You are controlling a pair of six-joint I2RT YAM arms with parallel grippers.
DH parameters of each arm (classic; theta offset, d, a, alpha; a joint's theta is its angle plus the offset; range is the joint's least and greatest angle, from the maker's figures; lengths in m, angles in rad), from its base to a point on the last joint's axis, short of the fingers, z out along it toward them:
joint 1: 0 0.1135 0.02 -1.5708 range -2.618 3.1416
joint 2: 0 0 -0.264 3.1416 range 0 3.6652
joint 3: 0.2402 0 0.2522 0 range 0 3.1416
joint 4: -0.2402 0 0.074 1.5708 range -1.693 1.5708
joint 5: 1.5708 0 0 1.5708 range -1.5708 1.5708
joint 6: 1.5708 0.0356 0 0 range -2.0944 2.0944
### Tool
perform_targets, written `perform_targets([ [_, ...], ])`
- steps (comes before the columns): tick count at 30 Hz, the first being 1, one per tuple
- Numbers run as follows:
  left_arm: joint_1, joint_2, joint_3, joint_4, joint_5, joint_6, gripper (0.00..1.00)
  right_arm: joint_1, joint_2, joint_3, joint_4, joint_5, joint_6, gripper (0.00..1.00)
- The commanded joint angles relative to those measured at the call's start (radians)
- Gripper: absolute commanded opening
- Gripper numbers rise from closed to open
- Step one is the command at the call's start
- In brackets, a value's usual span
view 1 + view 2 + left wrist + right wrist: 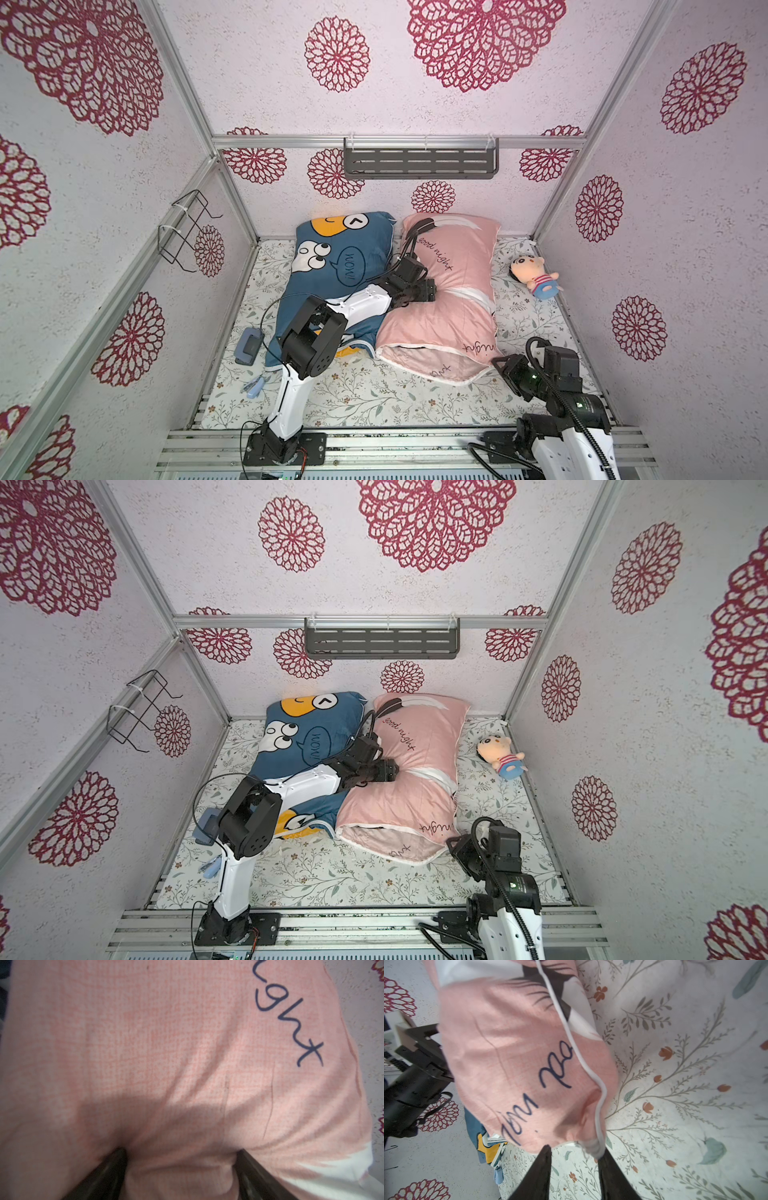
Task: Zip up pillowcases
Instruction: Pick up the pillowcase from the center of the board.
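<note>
Two pillowcases lie side by side on the floral sheet (374, 399) in both top views. The blue pillowcase (332, 270) (303, 746) is on the left. The pink pillowcase (453, 320) (415, 804) (166, 1043) (519, 1053) is on the right, and its near end (432, 361) gapes. My left gripper (430, 291) (392, 771) (182, 1151) is open. It presses into the pink case's middle, and fabric bulges between its fingers. My right gripper (496, 362) (451, 842) (576, 1150) is at the pink case's near right corner. Its jaws are apart, and the white-piped corner (596, 1147) touches one fingertip.
A plush doll (536, 276) lies at the right by the wall. A blue-grey device (248, 345) and a blue clip (254, 387) sit left of the blue case. A dark shelf (419, 162) hangs on the back wall, and a wire rack (187, 230) on the left wall.
</note>
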Motion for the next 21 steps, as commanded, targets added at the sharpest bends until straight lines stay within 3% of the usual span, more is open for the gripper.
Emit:
perform_targets([
  [1,0.043,0.029,-0.039,-0.103,-0.055,-0.013,0.84,-0.001,-0.007,0.001,-0.011,0.053,0.019,0.4],
  [4,0.045,0.022,-0.046,-0.099,-0.06,-0.014,0.84,-0.001,0.017,-0.005,-0.018,0.069,0.004,0.48],
  [6,0.045,0.019,-0.046,-0.099,-0.059,-0.015,0.84,-0.001,0.001,-0.007,0.0,0.088,0.019,0.47],
  [11,0.046,0.016,-0.044,-0.098,-0.053,-0.015,0.84,-0.001,-0.014,0.009,0.017,0.112,0.022,0.39],
  [21,0.05,0.001,-0.054,-0.1,-0.06,-0.017,0.84,-0.001,-0.028,-0.054,0.1,0.026,0.047,0.11],
])
